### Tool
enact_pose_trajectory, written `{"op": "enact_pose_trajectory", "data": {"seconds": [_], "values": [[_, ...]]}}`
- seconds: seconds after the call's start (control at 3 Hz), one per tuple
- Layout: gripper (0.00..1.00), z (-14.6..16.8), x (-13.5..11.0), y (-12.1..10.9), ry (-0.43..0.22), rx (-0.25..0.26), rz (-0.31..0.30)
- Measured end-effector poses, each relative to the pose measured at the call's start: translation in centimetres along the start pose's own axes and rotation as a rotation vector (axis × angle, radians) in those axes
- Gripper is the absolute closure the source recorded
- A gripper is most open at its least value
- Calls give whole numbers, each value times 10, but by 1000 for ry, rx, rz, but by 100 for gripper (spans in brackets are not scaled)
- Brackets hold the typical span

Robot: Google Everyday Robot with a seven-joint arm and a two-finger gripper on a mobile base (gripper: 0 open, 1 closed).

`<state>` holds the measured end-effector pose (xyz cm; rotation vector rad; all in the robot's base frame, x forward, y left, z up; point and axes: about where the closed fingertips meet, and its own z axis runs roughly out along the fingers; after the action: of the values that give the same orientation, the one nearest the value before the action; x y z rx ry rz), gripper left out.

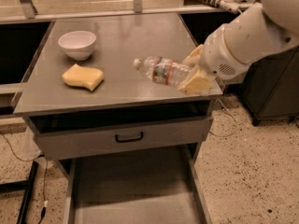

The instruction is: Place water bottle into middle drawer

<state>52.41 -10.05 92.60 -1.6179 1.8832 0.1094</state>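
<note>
The gripper (pixel 190 73) is hanging over the front right corner of a grey table (pixel 126 36). Its two tan fingers (pixel 198 83) are pinching the base end of the bottle (pixel 161 70), one above and one below. The bottle is lying nearly level, white cap pointing left, and seems to be raised slightly off the tabletop. Below and in front of it, under a shut drawer front (pixel 126 136) with a black handle, the middle drawer (pixel 135 185) is standing pulled out, showing its flat grey floor.

The step in hand is likely carrying the bottle to that drawer. Doing it well means bringing the bottle forward past the table edge and the drawer front before lowering it. The grip is on one end only, so the long body could sag or swing. Releasing close to the floor, away from the side walls, should stop the round bottle rolling.

The white arm (pixel 252 36) is reaching in from the upper right, forearm sloping down and left. A sponge (pixel 83 76) and a bowl (pixel 77 43) are sitting on the table's left side, well apart from the bottle.
</note>
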Motion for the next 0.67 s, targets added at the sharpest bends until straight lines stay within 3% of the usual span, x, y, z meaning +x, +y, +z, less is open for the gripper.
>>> {"op": "enact_pose_trajectory", "data": {"seconds": [0.67], "values": [[100,-17,40,78,10,0,5]]}}
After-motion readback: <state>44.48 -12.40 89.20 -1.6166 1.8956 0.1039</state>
